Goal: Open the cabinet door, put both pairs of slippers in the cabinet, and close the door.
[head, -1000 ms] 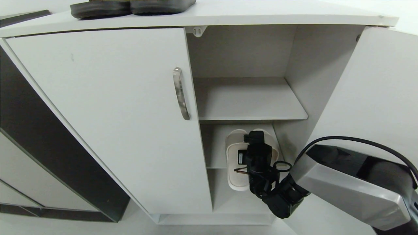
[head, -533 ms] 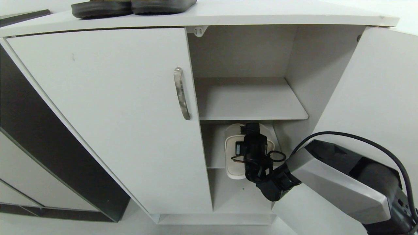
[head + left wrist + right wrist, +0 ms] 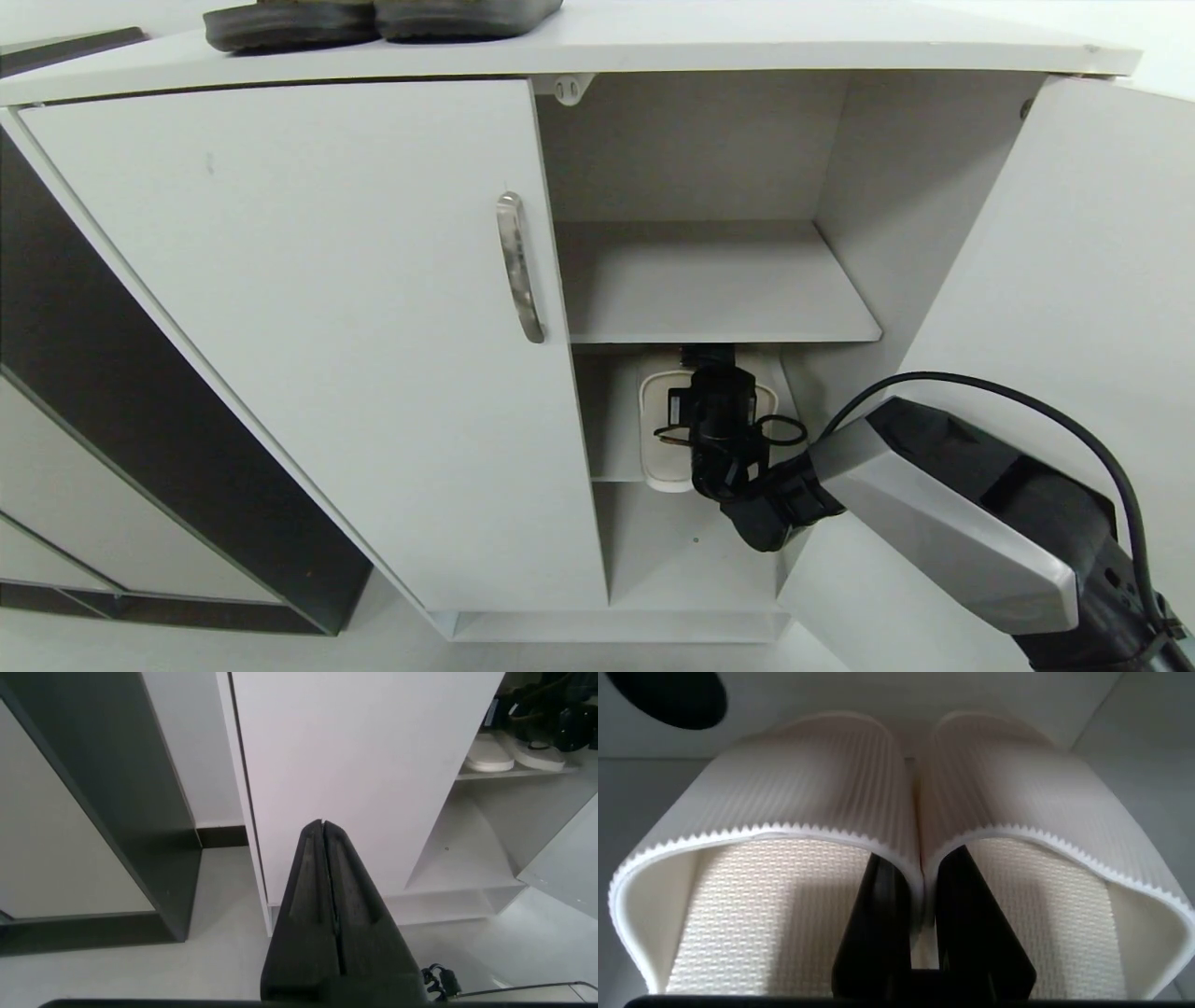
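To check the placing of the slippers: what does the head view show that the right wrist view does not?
The head view adds the dark slippers on the cabinet top, the closed door with its handle, the open door and the upper shelf. The right wrist view adds the ribbed straps and the fingers pinching both inner walls together. Both show the white slippers held by the right gripper.

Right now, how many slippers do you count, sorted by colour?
White slippers: 2, held in the right gripper
Dark grey slippers: 2, on the cabinet top
Total: 4
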Motion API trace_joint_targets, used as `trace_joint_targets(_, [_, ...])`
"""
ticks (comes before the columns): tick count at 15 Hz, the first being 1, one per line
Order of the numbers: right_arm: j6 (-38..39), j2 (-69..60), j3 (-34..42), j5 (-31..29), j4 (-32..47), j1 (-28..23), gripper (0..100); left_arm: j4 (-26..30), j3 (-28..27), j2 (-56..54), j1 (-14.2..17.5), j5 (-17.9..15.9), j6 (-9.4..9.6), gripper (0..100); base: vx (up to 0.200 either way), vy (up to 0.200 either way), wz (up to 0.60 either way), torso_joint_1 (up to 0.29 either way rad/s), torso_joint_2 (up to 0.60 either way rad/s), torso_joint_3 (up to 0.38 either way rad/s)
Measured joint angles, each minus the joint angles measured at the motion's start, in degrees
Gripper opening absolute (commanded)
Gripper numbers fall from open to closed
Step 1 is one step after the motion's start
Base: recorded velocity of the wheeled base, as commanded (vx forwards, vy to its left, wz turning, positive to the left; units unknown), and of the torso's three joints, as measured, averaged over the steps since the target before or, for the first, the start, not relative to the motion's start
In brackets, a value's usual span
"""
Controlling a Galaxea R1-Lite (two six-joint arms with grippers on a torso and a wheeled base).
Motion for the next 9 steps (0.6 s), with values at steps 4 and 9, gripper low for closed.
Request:
trace_joint_targets(4, [0.0,0.9,-0.8,0.0,0.0,-0.1,0,0.0,0.0,0.0,0.0,0.0,-0.09,0,0.0,0.0,0.0,0.0,0.0,0.0])
trace_joint_targets(9, [0.1,1.4,-0.8,0.0,0.0,-0.1,100,0.0,0.0,0.0,0.0,0.1,-0.09,0,0.0,0.0,0.0,0.0,0.0,0.0])
